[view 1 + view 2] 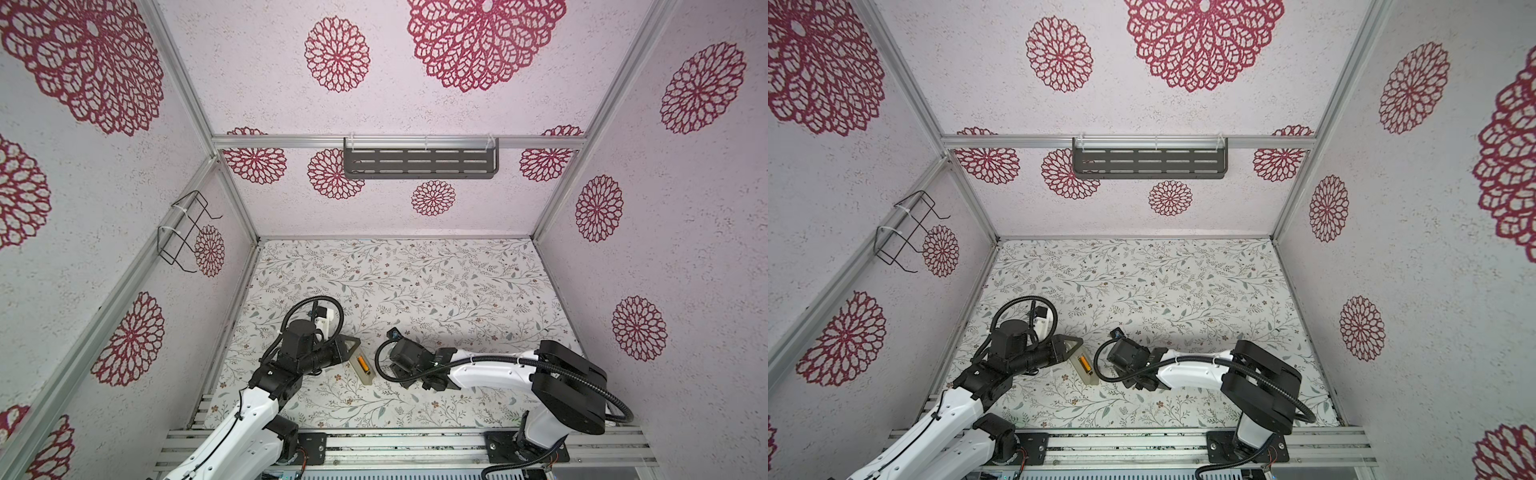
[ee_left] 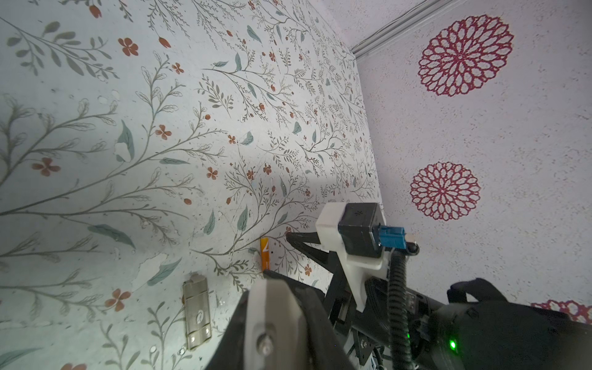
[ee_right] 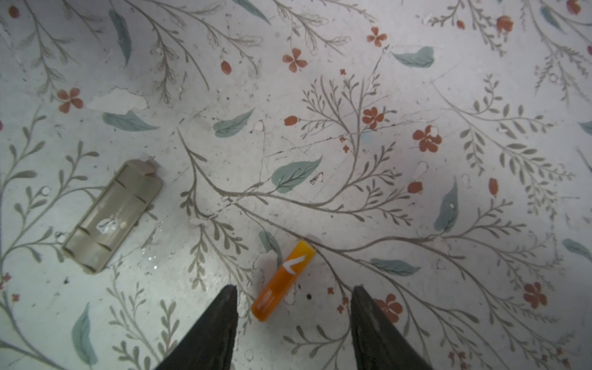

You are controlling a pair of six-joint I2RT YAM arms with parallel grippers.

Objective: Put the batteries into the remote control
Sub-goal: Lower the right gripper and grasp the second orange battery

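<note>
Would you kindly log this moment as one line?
left hand shut by remote control | right hand open above loose battery | second battery in remote control | cover on table

One battery (image 2: 265, 254) partly behind right jaws

Even diffuse light, soft arm shadows — wide-angle edge distortion, wrist views slightly blurred

Both top views hang high above the near edge of the table (image 1: 415, 282), tilted down toward the back wall (image 1: 374, 220), nearly the same picture shifted slightly sideways. The left wrist camera sits low, rolled sideways, looking across the table. The right wrist camera stares straight down, close. Both wrist views share the loose battery (image 2: 265, 254) and cover piece (image 2: 196, 315).
</note>
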